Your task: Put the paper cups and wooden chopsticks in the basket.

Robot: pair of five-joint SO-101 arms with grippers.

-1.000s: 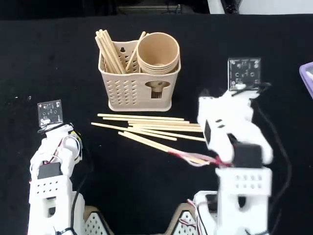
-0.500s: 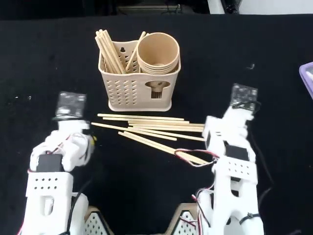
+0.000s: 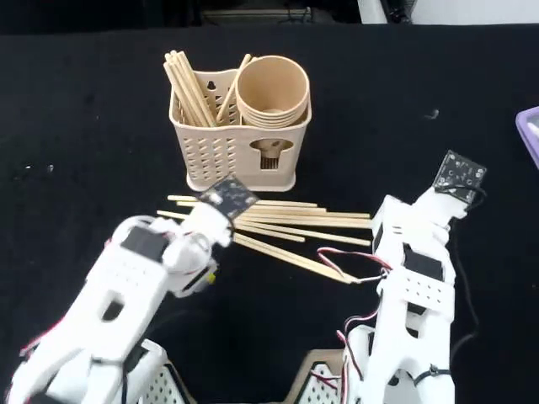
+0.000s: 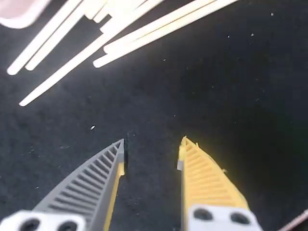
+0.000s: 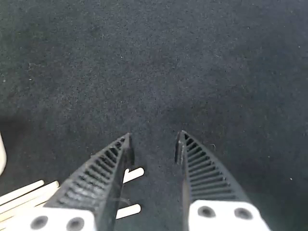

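Note:
A beige slotted basket (image 3: pixel 221 156) stands at the back of the black table, with stacked paper cups (image 3: pixel 272 88) in one side and several wooden chopsticks (image 3: pixel 187 88) upright in the other. More loose chopsticks (image 3: pixel 286 220) lie flat in front of it. My left arm (image 3: pixel 139 269) leans in over their left ends. The left gripper (image 4: pixel 153 144) is open just above the cloth, a little short of the chopsticks (image 4: pixel 120 33). My right arm (image 3: pixel 417 252) stands by their right ends. The right gripper (image 5: pixel 154 138) is open over bare cloth, with chopstick tips (image 5: pixel 131 175) beside it.
A purple object (image 3: pixel 529 126) shows at the table's right edge. Red and white cables (image 3: pixel 349 268) from the right arm hang over the near ends of the chopsticks. Black cloth stretches to either side of the basket.
The left arm has swung right, from the table's left side to the loose chopsticks. The right arm has pulled back and turned toward the right.

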